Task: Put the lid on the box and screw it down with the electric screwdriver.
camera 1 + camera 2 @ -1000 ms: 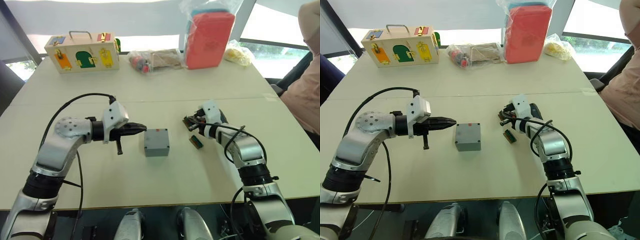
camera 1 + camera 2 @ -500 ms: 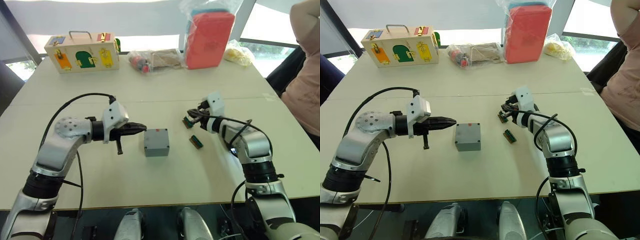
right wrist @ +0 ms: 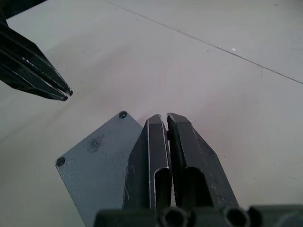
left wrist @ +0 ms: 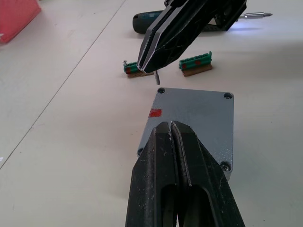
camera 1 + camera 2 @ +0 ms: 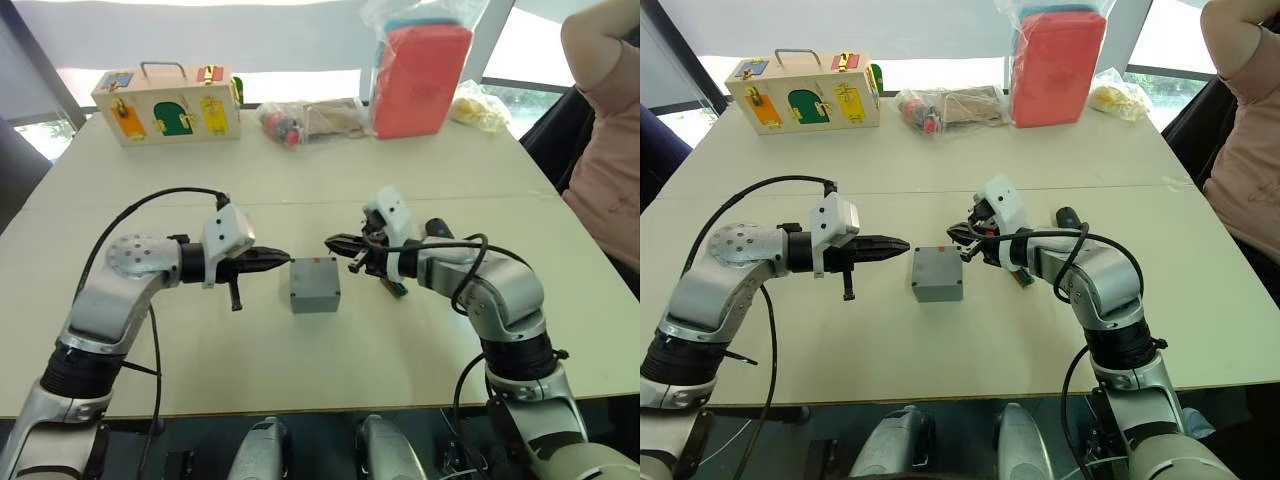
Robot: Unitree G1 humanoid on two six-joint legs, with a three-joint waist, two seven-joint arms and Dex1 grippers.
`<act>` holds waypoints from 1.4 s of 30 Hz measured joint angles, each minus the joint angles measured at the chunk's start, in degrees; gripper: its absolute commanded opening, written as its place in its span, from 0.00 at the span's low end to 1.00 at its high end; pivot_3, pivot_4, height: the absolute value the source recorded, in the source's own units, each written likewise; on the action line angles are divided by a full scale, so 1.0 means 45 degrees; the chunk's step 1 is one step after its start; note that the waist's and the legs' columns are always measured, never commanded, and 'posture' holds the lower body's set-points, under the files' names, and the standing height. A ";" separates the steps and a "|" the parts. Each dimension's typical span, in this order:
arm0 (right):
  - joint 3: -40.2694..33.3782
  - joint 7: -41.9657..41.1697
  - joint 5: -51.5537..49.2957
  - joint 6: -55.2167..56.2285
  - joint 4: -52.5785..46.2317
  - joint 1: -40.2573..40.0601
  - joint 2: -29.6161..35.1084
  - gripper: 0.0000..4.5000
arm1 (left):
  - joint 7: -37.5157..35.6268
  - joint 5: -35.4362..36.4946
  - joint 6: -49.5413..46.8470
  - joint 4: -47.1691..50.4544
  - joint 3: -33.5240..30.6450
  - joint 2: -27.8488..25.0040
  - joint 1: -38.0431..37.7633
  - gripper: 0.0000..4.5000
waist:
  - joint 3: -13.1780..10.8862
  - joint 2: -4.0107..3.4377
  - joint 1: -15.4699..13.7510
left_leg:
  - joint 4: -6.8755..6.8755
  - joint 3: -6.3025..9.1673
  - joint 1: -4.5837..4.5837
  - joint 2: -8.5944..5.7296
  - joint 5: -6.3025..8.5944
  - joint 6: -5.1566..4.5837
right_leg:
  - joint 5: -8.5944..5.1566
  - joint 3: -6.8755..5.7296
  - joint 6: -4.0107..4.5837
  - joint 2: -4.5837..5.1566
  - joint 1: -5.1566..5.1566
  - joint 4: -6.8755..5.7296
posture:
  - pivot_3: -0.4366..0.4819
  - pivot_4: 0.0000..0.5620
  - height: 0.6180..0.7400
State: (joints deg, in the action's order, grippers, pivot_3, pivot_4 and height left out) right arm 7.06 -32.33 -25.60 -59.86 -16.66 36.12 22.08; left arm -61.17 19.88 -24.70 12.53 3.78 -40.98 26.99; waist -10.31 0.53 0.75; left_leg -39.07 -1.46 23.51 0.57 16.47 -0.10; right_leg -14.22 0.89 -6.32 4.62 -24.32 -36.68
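The grey box sits mid-table with the lid lying flat on top, a screw hole at each corner and a red mark near one edge. My left gripper is shut and empty, its tips just left of the box and a little above it. My right gripper is shut on a small screw that points down over the lid's far corner hole. The electric screwdriver lies on the table behind my right arm, its bit lit.
Two green connector strips lie to the right of the box. At the table's far edge stand a wooden box with coloured doors, clear bags and a red case. A person sits at the right.
My right gripper has swung left from the green strips to the box's far right corner, carrying the screw. The left arm is still. The person's arm has shifted.
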 measured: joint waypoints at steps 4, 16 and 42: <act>0.0388 -0.0058 0.0281 0.0192 0.0252 -0.0022 0.0369 0.02 | 0.0025 0.0009 -0.0004 0.0047 -0.0001 -0.0003 -0.0087 0.00 | 0.0000 0.0000 0.0010 | 0.0001 0.0004 0.0000 0.0004 0.0000 0.0000 | 0.0000 -0.0004 0.0000 -0.0009 0.0000 -0.0001 | 0.48 0.27 0.92; 0.0612 -0.0218 0.0661 0.0724 0.0723 -0.0031 0.0407 0.02 | 0.0078 0.0013 -0.0013 0.0272 0.0000 -0.0008 -0.0106 0.00 | 0.0000 0.0000 0.0006 | 0.0000 0.0003 0.0000 0.0004 0.0000 0.0000 | 0.0000 -0.0004 0.0000 -0.0009 0.0000 -0.0001 | 0.48 0.27 0.92; -0.1512 -0.0604 0.0386 -0.2222 -0.0284 0.0747 0.4124 0.93 | -0.0111 0.0300 -0.0230 0.0375 0.0255 0.0361 0.0245 0.00 | -0.0001 0.0002 -0.0026 | -0.0001 0.0004 0.0001 0.0005 0.0001 -0.0001 | -0.0001 -0.0003 0.0001 -0.0004 0.0000 0.0005 | 0.48 0.27 0.92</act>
State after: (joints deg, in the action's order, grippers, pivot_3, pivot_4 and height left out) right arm 0.25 -35.05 -23.87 -69.86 -17.93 39.48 40.64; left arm -61.67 21.23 -25.74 14.22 4.92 -39.35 28.09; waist -10.31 0.54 0.63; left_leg -39.07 -1.44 23.52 0.59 16.48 -0.10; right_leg -14.22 0.87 -6.31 4.60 -24.31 -36.65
